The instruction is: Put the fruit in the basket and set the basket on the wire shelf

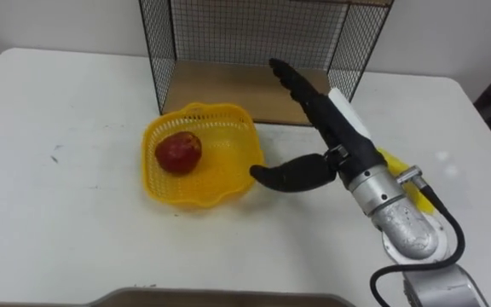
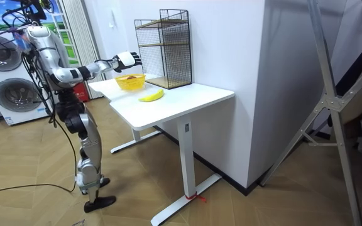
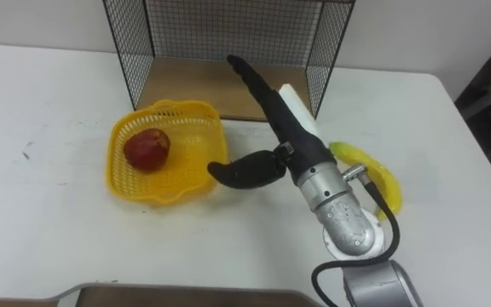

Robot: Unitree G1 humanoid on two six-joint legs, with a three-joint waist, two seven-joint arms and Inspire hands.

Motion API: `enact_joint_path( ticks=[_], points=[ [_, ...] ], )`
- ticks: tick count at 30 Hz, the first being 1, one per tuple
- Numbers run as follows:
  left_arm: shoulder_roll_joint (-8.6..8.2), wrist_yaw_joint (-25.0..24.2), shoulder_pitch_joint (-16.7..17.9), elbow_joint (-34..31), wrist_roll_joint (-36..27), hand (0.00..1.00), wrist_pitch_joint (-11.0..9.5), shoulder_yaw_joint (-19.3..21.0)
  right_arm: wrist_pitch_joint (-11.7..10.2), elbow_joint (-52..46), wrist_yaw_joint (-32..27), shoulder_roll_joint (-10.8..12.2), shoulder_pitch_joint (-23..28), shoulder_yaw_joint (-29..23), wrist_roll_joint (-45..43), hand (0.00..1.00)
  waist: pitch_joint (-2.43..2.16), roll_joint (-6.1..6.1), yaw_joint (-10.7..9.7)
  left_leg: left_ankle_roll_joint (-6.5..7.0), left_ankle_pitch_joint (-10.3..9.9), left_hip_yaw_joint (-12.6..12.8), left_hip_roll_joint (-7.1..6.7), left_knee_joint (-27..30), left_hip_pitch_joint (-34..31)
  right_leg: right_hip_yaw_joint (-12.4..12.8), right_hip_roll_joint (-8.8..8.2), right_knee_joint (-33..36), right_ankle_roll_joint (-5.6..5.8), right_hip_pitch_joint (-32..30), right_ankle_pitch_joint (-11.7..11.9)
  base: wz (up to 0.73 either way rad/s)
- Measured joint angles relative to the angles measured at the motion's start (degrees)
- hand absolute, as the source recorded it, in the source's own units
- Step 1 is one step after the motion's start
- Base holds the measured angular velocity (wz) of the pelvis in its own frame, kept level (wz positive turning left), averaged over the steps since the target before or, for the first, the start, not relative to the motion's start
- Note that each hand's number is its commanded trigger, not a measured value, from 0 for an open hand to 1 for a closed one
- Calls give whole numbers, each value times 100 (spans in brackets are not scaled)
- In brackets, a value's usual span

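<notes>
Head eyes look down closely; distant room camera shares table (image 2: 187,100).

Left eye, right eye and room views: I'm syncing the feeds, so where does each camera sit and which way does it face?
Left eye view: on the robot's head, looking down at the table, the basket with a red fruit and the wire shelf; the right hand and forearm show.
Right eye view: just beside it, same scene, same arm, more of the banana.
Room view: standing off in the room, facing the table, with the whole robot at its left.
Shared: all three show basket, wire shelf, banana and open right hand.
</notes>
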Motion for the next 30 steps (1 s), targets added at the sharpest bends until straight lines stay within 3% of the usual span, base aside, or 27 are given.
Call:
enact_joint_path(
  ticks=[5,9,14,19,22,30],
  points=[
    [-8,0,-4,22,-3,0,-1,57,0,-1,-119,-7,-2,-242,41,0,-7,-13,-12,6,3,-2,-11,33,-3,11,-7,-11,4,-10,2,0],
    [-11,0,74,75,-9,0,4,335,0,-24,-266,-84,-107,-879,233,0,-29,-50,-116,7,3,-6,-12,30,-8,9,-6,-9,8,-10,4,0],
    [-8,104,260,49,3,0,-1,586,-4,-79,-658,-339,-227,-1491,186,0,-47,-74,-212,7,3,2,-9,9,22,62,3,-11,7,-11,4,-4],
    [-18,122,326,36,1,0,5,778,-6,-84,-1276,-511,-227,-2038,91,0,11,-191,-303,8,4,-22,-9,-8,56,59,7,-8,8,10,4,0],
    [-20,121,344,-66,6,0,8,790,-7,1,-1530,-702,-227,-2227,206,0,8,-242,-299,8,4,6,-11,-8,57,77,4,-10,8,-1,4,-1],
    [-19,129,473,-399,8,0,71,788,0,533,-1946,-716,-228,-2374,147,0,-7,-266,-375,8,4,1,-11,-6,97,63,7,-44,8,25,4,0]
  ],
)
